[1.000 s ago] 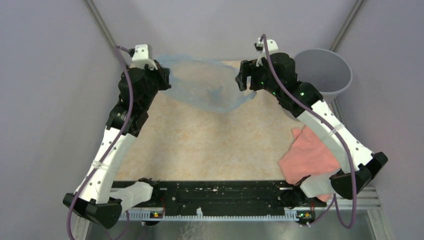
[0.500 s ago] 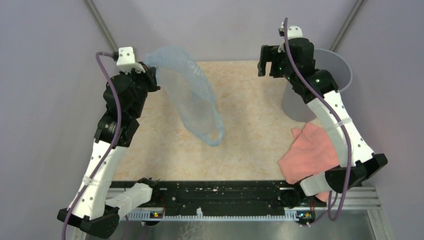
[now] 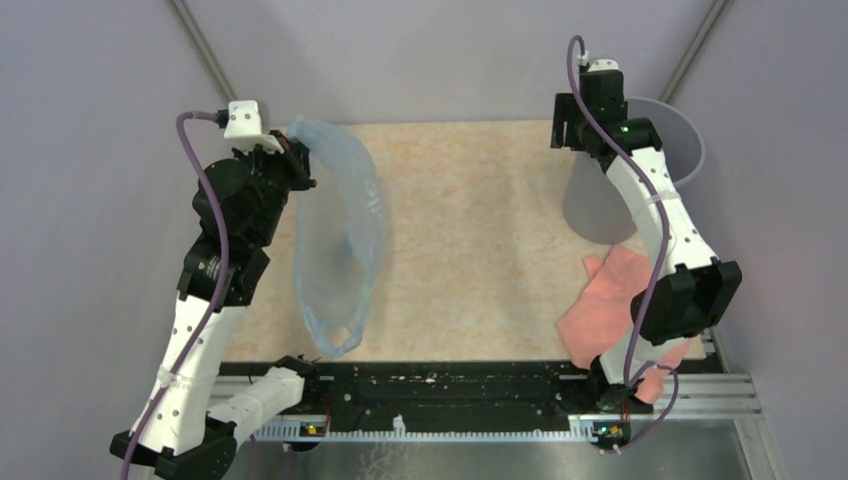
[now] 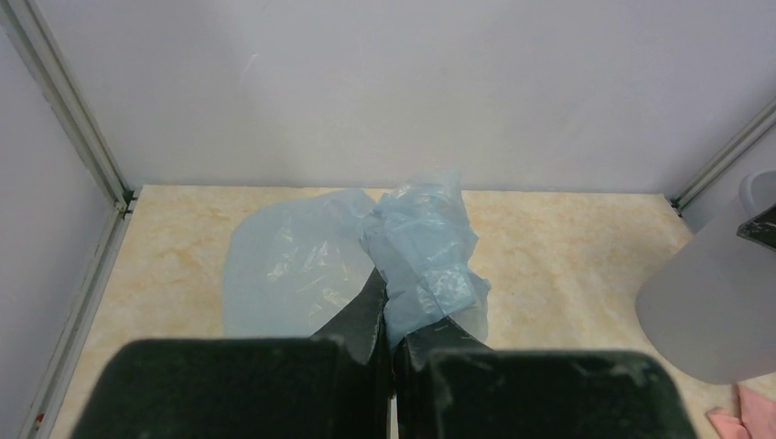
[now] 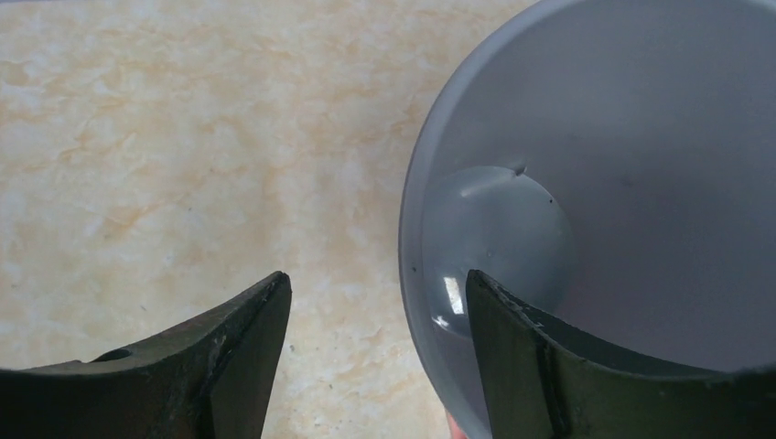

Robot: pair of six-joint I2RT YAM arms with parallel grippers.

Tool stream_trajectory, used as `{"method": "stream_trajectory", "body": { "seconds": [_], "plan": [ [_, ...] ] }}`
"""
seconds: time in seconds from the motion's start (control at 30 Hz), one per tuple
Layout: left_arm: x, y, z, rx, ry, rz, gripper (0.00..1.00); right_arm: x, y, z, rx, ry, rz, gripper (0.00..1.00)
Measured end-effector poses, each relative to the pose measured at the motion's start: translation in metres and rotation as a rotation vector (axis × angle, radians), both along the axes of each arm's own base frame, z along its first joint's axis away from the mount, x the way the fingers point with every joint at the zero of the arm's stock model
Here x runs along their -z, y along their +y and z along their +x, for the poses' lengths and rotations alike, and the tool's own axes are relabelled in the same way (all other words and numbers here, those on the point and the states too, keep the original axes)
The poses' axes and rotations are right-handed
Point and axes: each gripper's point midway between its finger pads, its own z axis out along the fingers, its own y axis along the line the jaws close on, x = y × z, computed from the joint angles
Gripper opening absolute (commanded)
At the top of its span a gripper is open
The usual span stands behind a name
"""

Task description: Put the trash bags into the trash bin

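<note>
The pale blue trash bag (image 3: 338, 250) hangs from my left gripper (image 3: 296, 152) at the table's back left and trails toward the near edge. In the left wrist view the jaws are shut on a bunched part of the bag (image 4: 425, 247), my left gripper (image 4: 393, 315) pinching it. The grey trash bin (image 3: 665, 140) stands at the back right and its inside shows empty in the right wrist view (image 5: 595, 210). My right gripper (image 3: 570, 125) is open and empty above the bin's left rim; in the right wrist view (image 5: 375, 288) one finger is over the table, the other over the bin.
A salmon-pink cloth (image 3: 615, 305) lies at the front right, partly under my right arm. Purple-grey walls with metal corner posts close in the back and sides. The bin's wall also shows at the right of the left wrist view (image 4: 714, 302).
My right gripper let go of the bag and moved right to the bin's rim. The bag, stretched between both grippers, now hangs from the left gripper alone and has swung toward the near left.
</note>
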Motion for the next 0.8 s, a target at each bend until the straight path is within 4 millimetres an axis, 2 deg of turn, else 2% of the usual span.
{"method": "stream_trajectory", "body": {
  "seconds": [0.27, 0.43, 0.57, 0.67, 0.8],
  "plan": [
    [0.003, -0.004, -0.001, 0.023, 0.013, 0.002, 0.00, 0.036, -0.008, 0.011, -0.003, 0.107, -0.070, 0.39],
    [0.004, -0.008, -0.002, 0.040, 0.014, 0.003, 0.00, 0.040, -0.011, 0.008, -0.011, 0.130, -0.073, 0.19],
    [0.003, -0.010, -0.003, 0.049, 0.013, 0.003, 0.00, 0.043, 0.000, 0.006, -0.055, 0.144, -0.045, 0.03],
    [0.003, -0.011, -0.003, 0.052, 0.014, 0.003, 0.00, 0.043, 0.007, 0.004, -0.071, 0.149, -0.046, 0.00],
    [0.003, -0.012, -0.003, 0.056, 0.014, 0.001, 0.00, 0.042, 0.034, -0.003, -0.139, 0.150, -0.042, 0.00]
  ]
}}
